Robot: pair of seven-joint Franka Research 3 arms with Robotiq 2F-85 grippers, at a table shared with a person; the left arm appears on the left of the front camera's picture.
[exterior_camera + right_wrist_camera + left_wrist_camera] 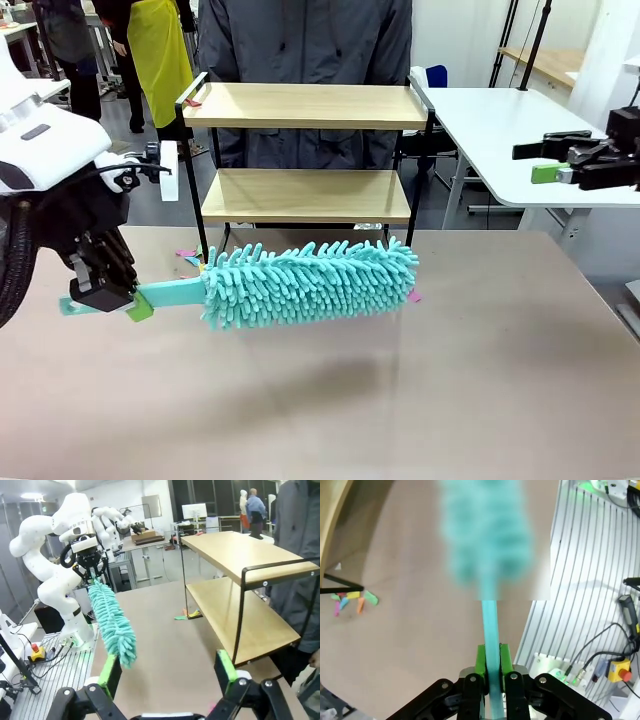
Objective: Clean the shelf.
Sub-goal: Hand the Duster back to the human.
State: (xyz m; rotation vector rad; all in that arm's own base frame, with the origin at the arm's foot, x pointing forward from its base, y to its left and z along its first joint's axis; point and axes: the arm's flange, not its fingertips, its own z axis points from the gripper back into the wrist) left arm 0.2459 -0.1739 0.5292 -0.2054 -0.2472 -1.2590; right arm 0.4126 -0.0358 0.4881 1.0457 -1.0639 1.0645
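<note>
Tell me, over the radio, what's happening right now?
Left gripper shut on teal duster, held level above the table. Right gripper open, empty, off to the side. Shelf boards bare, duster not touching. Coloured scraps by shelf's foot.

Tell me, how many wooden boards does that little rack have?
2: the shelf has a top board and a lower board directly beneath it.

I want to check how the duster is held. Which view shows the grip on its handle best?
The left wrist view: the left claw sits shut on the duster handle, green pads either side. The front view shows the duster whole, held level in front of the shelf, grip partly hidden. The right wrist view shows it far off.
</note>
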